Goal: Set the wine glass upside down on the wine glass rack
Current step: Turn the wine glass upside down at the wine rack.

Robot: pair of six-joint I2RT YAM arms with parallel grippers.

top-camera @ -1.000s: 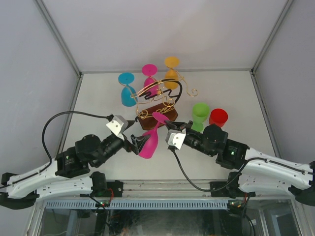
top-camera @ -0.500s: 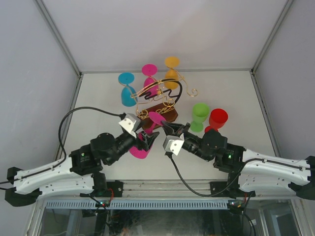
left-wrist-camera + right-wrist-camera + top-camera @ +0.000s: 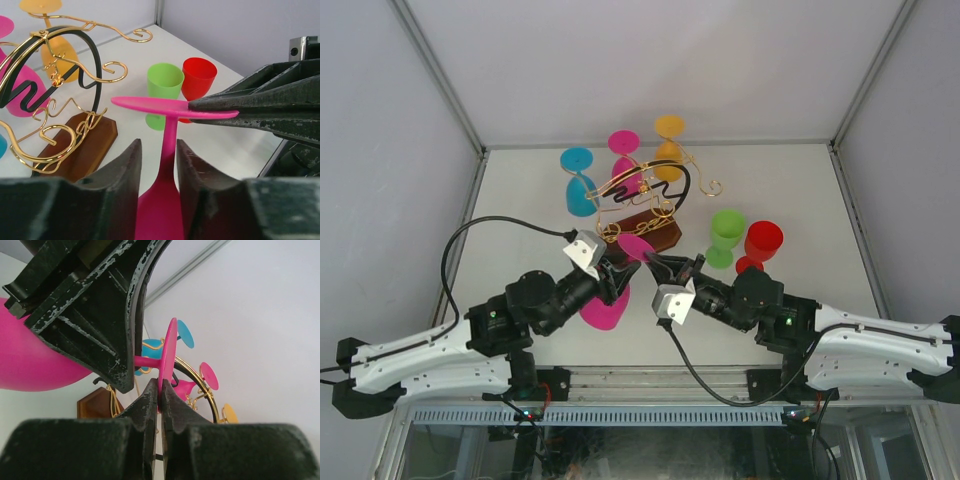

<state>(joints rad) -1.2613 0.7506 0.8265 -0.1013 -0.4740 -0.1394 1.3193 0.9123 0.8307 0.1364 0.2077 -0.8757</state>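
Magenta wine glass (image 3: 603, 312) tilted between both arms, foot toward the wine glass rack (image 3: 655, 232), near it | left wrist — left gripper (image 3: 159, 147) straddles the stem, whether it presses cannot be told; green wine glass (image 3: 165, 82), red wine glass (image 3: 200, 75) beyond | right wrist — right gripper (image 3: 160, 390) pressed together, pinching the foot's rim
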